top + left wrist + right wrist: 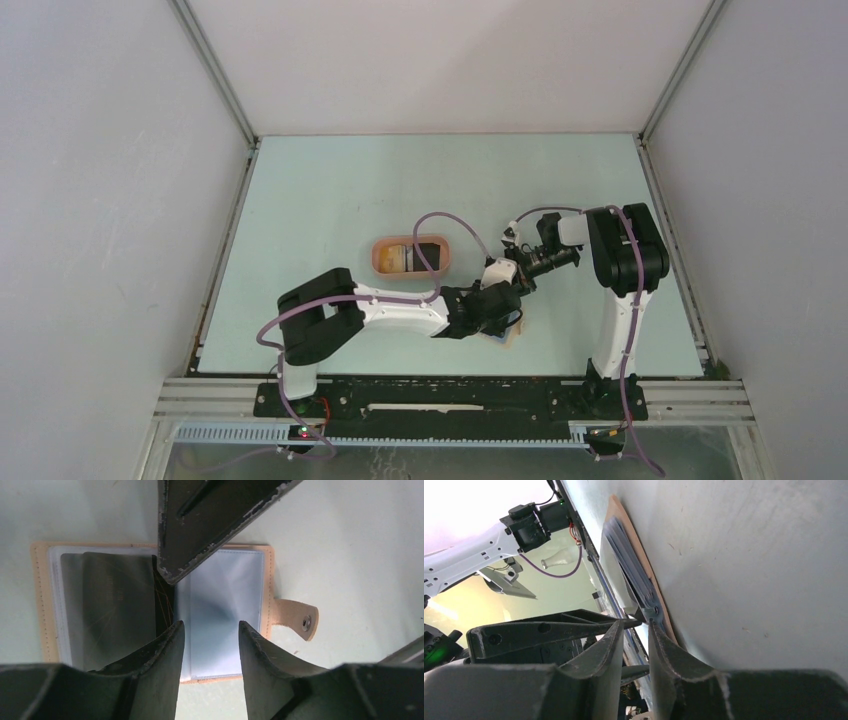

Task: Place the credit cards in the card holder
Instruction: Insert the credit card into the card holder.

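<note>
The tan card holder (pixel 40 605) lies open on the table, its clear sleeves up, and shows under the left gripper in the top view (pixel 508 338). A dark credit card (pixel 115 605) sits in its left sleeve. My left gripper (pixel 210 627) hovers open and empty just above the right sleeve (pixel 225 595). My right gripper (pixel 636 624) lies on its side, low over the table, jaws a narrow gap apart with nothing seen between them. Its upper finger (pixel 200 525) reaches the wallet's middle fold. The wallet shows edge-on in the right wrist view (pixel 636 575).
A salmon-pink oval tray (pixel 378 258) stands left of the grippers, behind the left arm, with a black card (pixel 430 252) and a yellow-orange card (pixel 392 262) in it. The snap tab (pixel 297 620) sticks out on the wallet's right. White walls close the table in.
</note>
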Available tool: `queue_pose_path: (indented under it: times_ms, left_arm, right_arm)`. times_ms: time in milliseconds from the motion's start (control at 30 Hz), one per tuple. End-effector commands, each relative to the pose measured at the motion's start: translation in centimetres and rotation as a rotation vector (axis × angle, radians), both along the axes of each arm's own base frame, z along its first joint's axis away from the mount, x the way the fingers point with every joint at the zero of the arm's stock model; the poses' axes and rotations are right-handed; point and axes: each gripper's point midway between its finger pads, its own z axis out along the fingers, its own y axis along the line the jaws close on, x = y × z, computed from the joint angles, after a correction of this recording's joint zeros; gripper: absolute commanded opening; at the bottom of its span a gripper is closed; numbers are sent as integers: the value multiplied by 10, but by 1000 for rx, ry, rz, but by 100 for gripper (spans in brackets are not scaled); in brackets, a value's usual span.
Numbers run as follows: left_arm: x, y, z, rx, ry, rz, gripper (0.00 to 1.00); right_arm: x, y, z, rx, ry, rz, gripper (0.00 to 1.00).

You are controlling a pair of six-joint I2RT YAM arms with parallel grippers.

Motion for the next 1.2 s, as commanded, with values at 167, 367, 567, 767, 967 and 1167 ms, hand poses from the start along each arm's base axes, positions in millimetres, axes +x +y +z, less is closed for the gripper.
queue_pose_path:
  times_ms: [167, 367, 567, 767, 967, 1167]
  left_arm:
    - [17, 7, 14, 39, -84, 61, 51]
    - [29, 13, 22, 53, -131, 83, 53]
    - [34, 12, 53, -20, -197, 54, 54]
    - [23, 21, 84, -141, -252, -33, 54]
    - [23, 64, 111, -194, -382, -21, 57]
    - [31, 110, 99, -229, -399, 27, 52]
  right_arm:
    - [18, -10, 20, -3, -119, -23, 48]
    - [29, -24, 39, -4, -224, -52, 48]
    - [36, -37, 65, -13, -376, -60, 46]
    - [34, -44, 99, -11, -604, -26, 45]
    - [14, -39, 133, -4, -965, 93, 40]
    - [-43, -12, 129, 134, -1561, 619, 0]
